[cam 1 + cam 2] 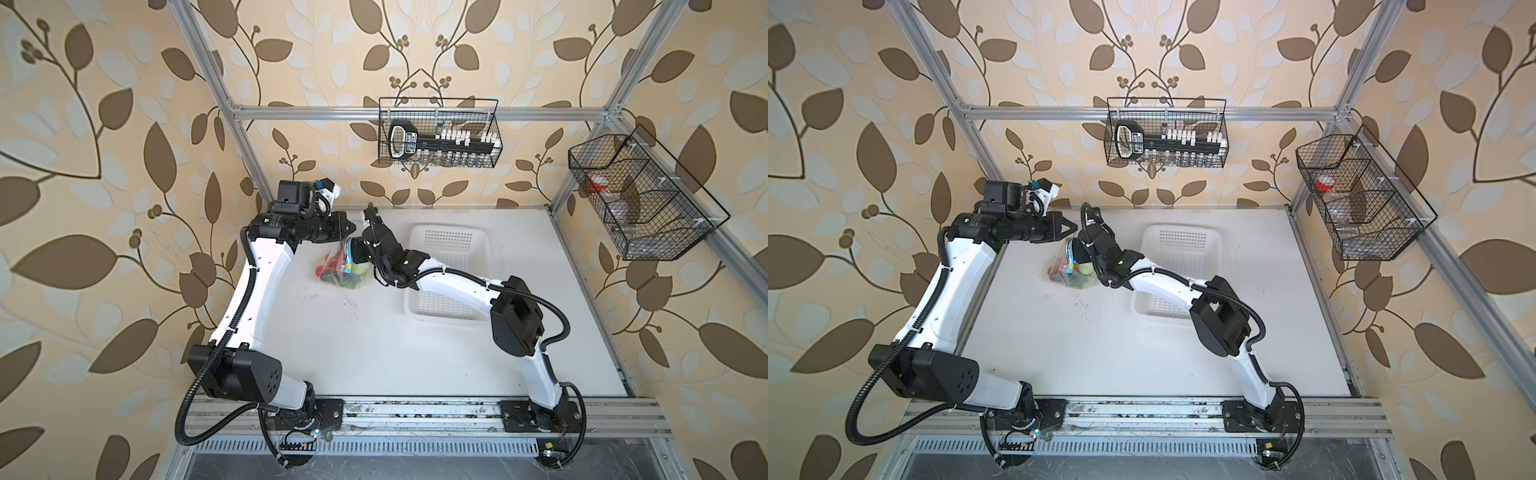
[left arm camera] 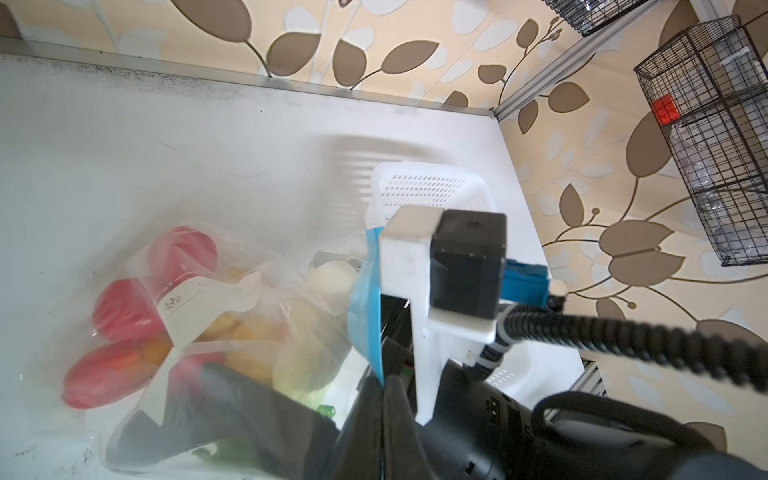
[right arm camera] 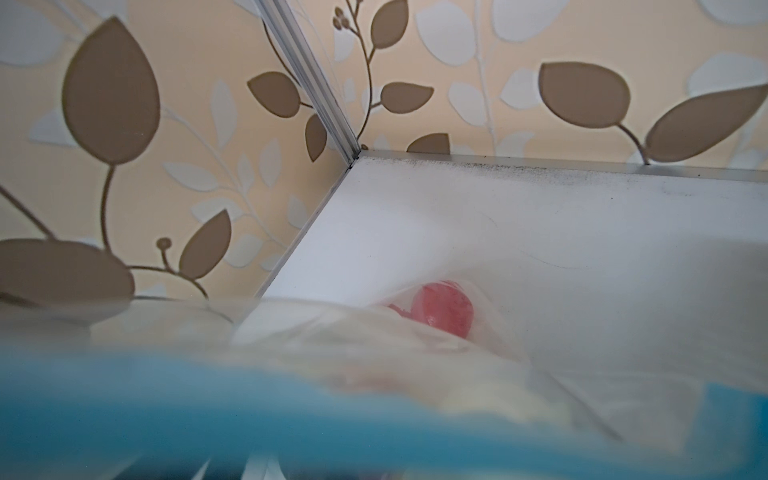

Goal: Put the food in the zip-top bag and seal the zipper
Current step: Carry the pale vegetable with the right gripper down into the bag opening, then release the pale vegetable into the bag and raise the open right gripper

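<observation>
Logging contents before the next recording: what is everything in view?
zip-top bag: one, clear, on the table, left of centre.
zipper: one, light blue, along the bag's mouth.
food: several, red, yellow, pale green, dark, inside the bag; count unclear.
plastic basket: one, white, right of the bag.
wire baskets: two, black, on back and right walls.
table: one, white.
left gripper: black, shut on the zipper.
right gripper: black, at the bag's mouth; jaws hidden.

I counted one clear bag [image 1: 329, 268], at least three red fruits [image 2: 124, 307] inside it, one white basket [image 1: 440, 229], two black wire baskets [image 1: 436, 162] [image 1: 648, 232] and two robot arms [image 1: 266, 266] [image 1: 453, 286].
</observation>
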Available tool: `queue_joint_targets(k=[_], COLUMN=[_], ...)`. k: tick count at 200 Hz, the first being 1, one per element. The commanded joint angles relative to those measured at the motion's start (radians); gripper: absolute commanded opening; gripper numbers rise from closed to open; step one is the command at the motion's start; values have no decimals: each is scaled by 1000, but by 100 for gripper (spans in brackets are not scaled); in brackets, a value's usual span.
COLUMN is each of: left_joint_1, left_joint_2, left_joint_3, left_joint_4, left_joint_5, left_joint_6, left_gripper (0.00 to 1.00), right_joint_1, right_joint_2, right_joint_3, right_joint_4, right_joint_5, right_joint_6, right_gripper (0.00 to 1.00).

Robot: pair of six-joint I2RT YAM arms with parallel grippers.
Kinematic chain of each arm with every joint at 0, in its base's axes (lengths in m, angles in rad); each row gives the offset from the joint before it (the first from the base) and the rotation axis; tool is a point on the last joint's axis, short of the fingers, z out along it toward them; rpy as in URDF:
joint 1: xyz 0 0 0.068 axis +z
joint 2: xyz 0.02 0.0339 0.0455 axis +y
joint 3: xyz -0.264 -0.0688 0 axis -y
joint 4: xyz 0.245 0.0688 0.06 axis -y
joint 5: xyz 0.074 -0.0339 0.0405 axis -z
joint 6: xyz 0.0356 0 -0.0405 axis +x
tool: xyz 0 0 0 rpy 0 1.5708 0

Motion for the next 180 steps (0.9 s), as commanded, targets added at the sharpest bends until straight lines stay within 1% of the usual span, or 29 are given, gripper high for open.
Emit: queue_joint_targets(k=[1,18,37,48,55,63,78,109,122,136,150,167,180], left_joint_1=[-9,-11,-9,-9,-9,-10,-9,-10,-10,-10,-10,-11,-10], left_joint_2=[-44,-43,-43,-44,-44,-44,-43,-52,-53,-50,-48,-48,-49], left_joint_3=[-7,-18,-36,-45,-50,-54,-51,-45,-44,-40,-34,-20,-6], left_joint_4=[19,24,33,38,42,45,42,40,40,38,39,38,36], left_joint_5=[-7,-15,-32,-33,-32,-32,-37,-58,-60,-59,-54,-47,-45], left_joint_6=[32,39,42,41,38,35,32,37,38,34,26,19,15], left_gripper=[0,0,0,0,0,0,0,0,0,0,0,0,0], right_joint_1=[17,15,13,14,13,6,-11,-16,-14,-8,1,12,16], right_joint_2=[-119,-180,-264,-298,-304,-295,-276,-322,-314,-262,-188,-124,-101], right_joint_3=[-25,-70,-175,-229,-243,-228,-201,-271,-224,-94,40,118,128], right_joint_4=[19,20,89,126,132,94,39,139,81,-91,-239,-326,-357], right_joint_5=[-49,-50,-70,-59,-47,-38,-54,-88,-51,24,42,59,89], right_joint_6=[-35,-37,-37,-34,-34,-20,17,29,18,9,-20,-60,-58], right_gripper=[100,100,100,100,100,100,100,100,100,100,100,100,100])
